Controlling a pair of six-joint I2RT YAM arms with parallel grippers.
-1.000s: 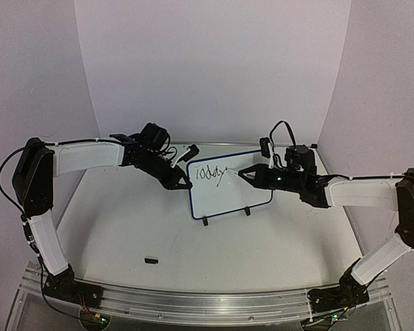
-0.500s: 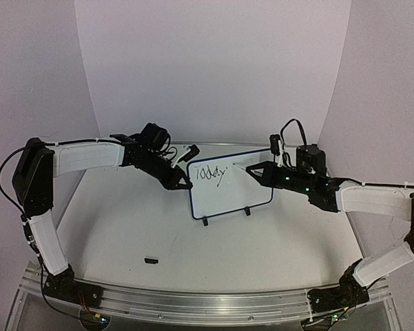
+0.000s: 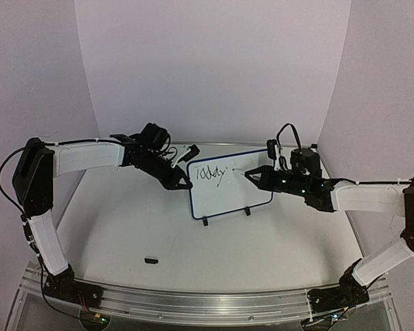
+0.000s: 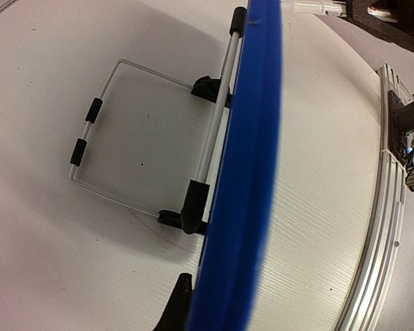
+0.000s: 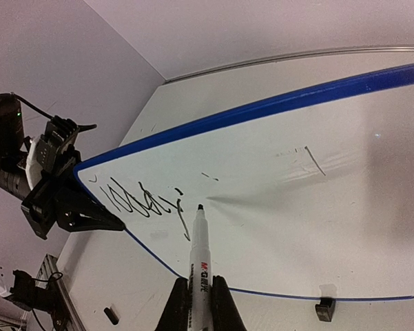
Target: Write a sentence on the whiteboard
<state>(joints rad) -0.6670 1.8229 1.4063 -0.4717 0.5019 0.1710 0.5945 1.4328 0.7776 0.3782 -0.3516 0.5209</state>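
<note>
**Surface.** A white table [image 3: 124,221], matt and faintly grained, is edged on the near side by an aluminium rail [image 3: 193,303]. One small black piece [image 3: 151,261] is recorded lying alone near the rail; its kind cannot be made out.

**Room.** Plain pale walls [image 3: 213,69] are set behind and to both sides.

**Task item.** The whiteboard [image 3: 227,196], blue-rimmed, is stood at a lean toward the back of the table, between the two arms, on two black feet. A wire stand [image 4: 94,110] is seen behind it from the left wrist. The sentence [image 5: 141,200] is found at the board's upper left. Only one word in black script is present, read roughly as "Today", with a short dash just beside it. Faint strokes [image 5: 310,160] are noted further right on the board.

**Obscured.**
- In the left wrist view the board is shown edge-on as a blurred blue band, and its face is hidden.
- In the right wrist view the board's upper right corner is cut off by the frame.
- Whether the pen tip touches the board cannot be told.

**Grippers.** The left gripper [image 3: 182,182] is closed on the board's left edge; only one finger is caught by its own camera. The right gripper [image 5: 198,286] is clamped narrowly round a marker pen [image 5: 197,241]. The pen is white with a black tip and is held point-first at the board, with the tip just right of the written word.
</note>
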